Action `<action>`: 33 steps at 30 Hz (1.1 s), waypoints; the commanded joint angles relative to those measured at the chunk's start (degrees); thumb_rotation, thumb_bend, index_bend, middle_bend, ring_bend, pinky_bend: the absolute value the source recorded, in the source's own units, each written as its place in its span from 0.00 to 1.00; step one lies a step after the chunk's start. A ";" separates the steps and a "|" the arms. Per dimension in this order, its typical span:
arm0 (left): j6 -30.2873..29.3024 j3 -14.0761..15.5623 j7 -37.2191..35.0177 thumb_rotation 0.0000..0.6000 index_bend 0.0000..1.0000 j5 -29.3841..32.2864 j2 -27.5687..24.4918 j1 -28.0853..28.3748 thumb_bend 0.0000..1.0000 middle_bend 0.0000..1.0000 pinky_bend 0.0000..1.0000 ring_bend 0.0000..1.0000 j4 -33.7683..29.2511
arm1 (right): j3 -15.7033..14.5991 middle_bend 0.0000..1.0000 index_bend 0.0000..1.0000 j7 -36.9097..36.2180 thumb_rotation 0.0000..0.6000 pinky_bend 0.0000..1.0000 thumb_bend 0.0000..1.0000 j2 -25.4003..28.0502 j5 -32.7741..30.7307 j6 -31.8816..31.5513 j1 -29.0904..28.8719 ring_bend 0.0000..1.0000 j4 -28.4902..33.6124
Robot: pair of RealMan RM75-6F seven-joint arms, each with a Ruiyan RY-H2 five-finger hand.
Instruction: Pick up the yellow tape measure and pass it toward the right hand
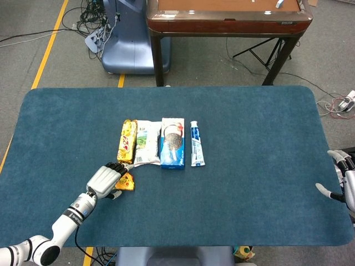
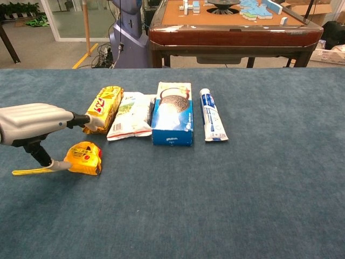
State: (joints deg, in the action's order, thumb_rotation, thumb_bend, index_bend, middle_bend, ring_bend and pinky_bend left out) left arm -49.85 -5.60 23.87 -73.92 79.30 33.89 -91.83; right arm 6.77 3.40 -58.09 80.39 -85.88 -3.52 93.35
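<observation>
The yellow tape measure [image 2: 84, 158] lies on the blue table, its yellow strap [image 2: 31, 171] trailing left. In the head view only its right part [image 1: 127, 182] shows past my left hand [image 1: 105, 179]. That left hand [image 2: 33, 125] hovers over the tape measure with fingers stretched out above it and the thumb low at its left side; it holds nothing. My right hand [image 1: 344, 180] is open at the table's far right edge, out of the chest view.
Behind the tape measure lies a row: a yellow snack pack [image 2: 102, 108], a white pouch [image 2: 130, 115], a blue cookie box [image 2: 173, 113] and a toothpaste tube [image 2: 212, 121]. A brown table [image 1: 227, 16] stands beyond the far edge.
</observation>
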 commanded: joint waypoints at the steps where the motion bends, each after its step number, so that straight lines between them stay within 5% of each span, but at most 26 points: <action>1: 1.23 0.14 2.79 1.00 0.09 3.03 1.06 1.30 0.25 0.14 0.18 0.16 0.56 | -0.13 0.24 0.21 -0.21 1.00 0.26 0.08 -0.02 0.00 -0.16 0.24 0.20 -0.23; 12: 1.14 1.16 6.74 1.00 0.11 10.06 2.70 2.88 0.25 0.14 0.18 0.16 1.23 | -0.45 0.24 0.21 -1.33 1.00 0.26 0.08 -0.32 -0.26 -0.19 0.91 0.20 -1.18; 33: -0.09 1.99 5.84 1.00 0.25 13.30 5.13 5.14 0.25 0.22 0.19 0.27 3.73 | -0.68 0.24 0.21 -1.79 1.00 0.26 0.08 -0.52 -0.77 0.34 1.45 0.20 -1.79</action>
State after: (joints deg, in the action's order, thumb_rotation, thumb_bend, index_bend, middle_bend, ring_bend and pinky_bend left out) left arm -49.78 -3.60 29.92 -60.54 84.31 39.00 -88.18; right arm 6.09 1.61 -58.60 79.62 -85.54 -2.06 91.56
